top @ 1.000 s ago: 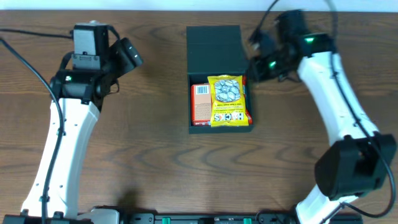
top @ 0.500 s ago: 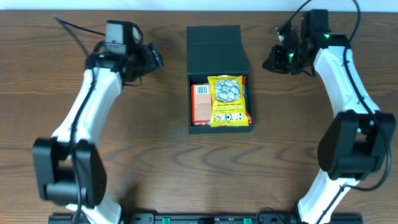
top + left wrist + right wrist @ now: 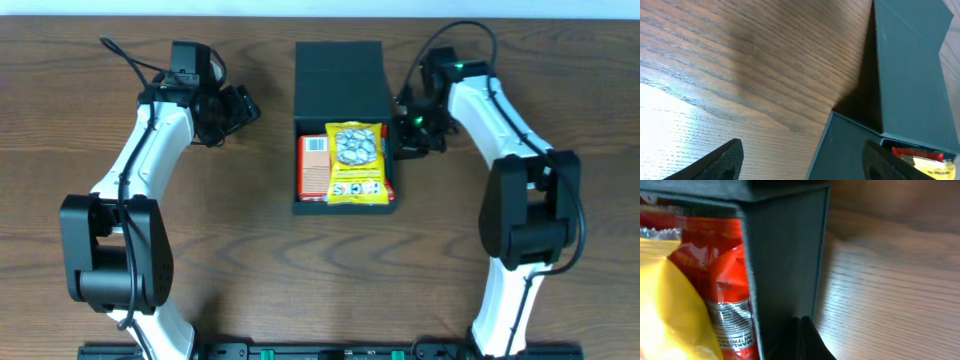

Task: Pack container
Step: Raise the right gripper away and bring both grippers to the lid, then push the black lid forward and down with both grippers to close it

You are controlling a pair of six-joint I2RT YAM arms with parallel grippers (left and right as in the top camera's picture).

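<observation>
The container [image 3: 340,80] is a dark teal box at the table's back centre, its flap lid lying open behind it. Inside lie a yellow snack packet [image 3: 356,162] and an orange-red packet [image 3: 314,165]. My left gripper [image 3: 240,105] hovers open left of the lid, apart from the box. In the left wrist view its fingers [image 3: 720,160] stand wide, with the box wall [image 3: 840,150] and lid [image 3: 910,75] ahead. My right gripper [image 3: 405,135] is shut, its tips [image 3: 802,340] against the box's right outer wall [image 3: 785,255], beside a red packet [image 3: 720,255].
Bare brown wooden table [image 3: 240,260] surrounds the box on all sides. Both white arms reach in from the front edge, left [image 3: 130,180] and right [image 3: 500,120]. Black cables trail near the back edge behind each wrist.
My right gripper has swung in from the back right to the box's right wall, and the box has slid slightly left. The left arm has moved closer to the lid.
</observation>
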